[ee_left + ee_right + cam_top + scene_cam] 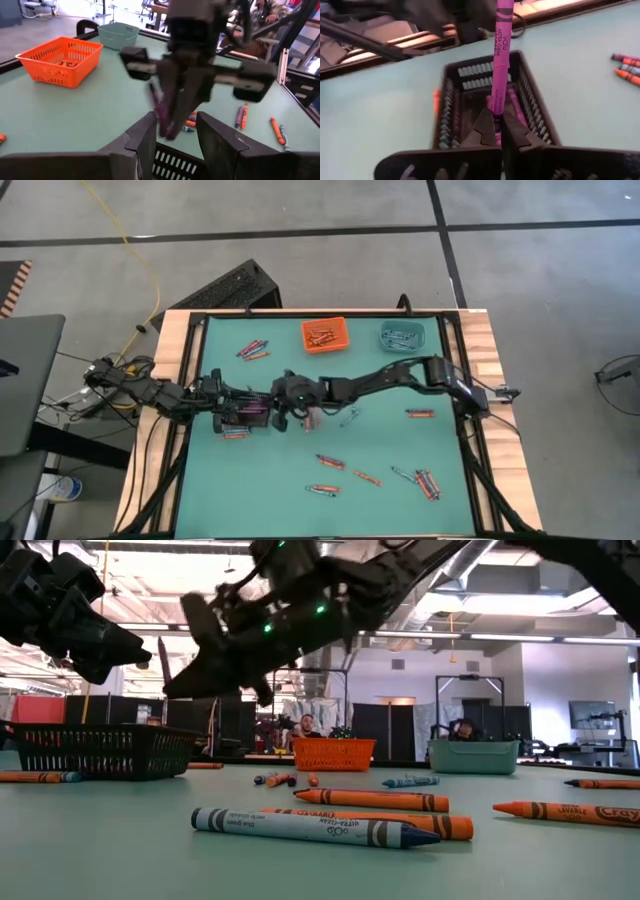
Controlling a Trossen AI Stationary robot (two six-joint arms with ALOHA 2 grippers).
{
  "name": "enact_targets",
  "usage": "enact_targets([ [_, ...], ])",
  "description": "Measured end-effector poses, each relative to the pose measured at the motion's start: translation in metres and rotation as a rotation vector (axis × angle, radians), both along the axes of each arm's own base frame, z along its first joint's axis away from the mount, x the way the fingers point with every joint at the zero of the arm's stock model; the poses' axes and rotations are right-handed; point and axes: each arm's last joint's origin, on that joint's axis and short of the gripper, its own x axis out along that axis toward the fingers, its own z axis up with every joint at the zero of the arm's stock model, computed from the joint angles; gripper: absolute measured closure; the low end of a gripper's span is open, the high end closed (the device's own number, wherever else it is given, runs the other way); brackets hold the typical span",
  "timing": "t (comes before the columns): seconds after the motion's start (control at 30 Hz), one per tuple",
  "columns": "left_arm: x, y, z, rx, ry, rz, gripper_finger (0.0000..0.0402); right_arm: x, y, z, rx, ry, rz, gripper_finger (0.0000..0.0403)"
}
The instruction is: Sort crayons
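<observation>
High view: the right pincer [308,417] is near the middle of the green bench [289,346], beside the black bin [243,413], which the left pincer [222,408] sits at. Loose crayons [378,476] lie scattered toward the near edge; others already lie in the orange bin [323,334] and the teal bin [401,336] at the far edge.

Low view: both arms hang above the bench; a blue crayon [315,828] and orange ones lie in the foreground, clear of the arms.

Left wrist view: the left pincer's fingers [145,137] stand spread over the black bin's rim, pinching nothing — the right pincer hangs just ahead with a pink crayon.

Right wrist view: the right pincer [496,131] is pressed together on the lower end of the pink crayon [500,50], held upright directly above the black bin, where other pink crayons lie.

Risk: the grip is at one tip only, so the crayon could pivot or bounce off the rim on release. The two pincers are close — a sideways move could make them collide.
</observation>
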Motion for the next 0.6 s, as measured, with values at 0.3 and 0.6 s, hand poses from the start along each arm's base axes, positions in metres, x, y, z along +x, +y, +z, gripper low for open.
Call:
enact_targets([
  [0.3,0.000,0.000,0.000,0.000,0.000,0.000,0.0274,0.019,-0.001,-0.020,0.012,0.084,0.039,0.0397],
  [0.6,0.000,0.000,0.000,0.000,0.000,0.000,0.0274,0.014,-0.007,-0.009,0.014,0.128,0.026,0.0364],
])
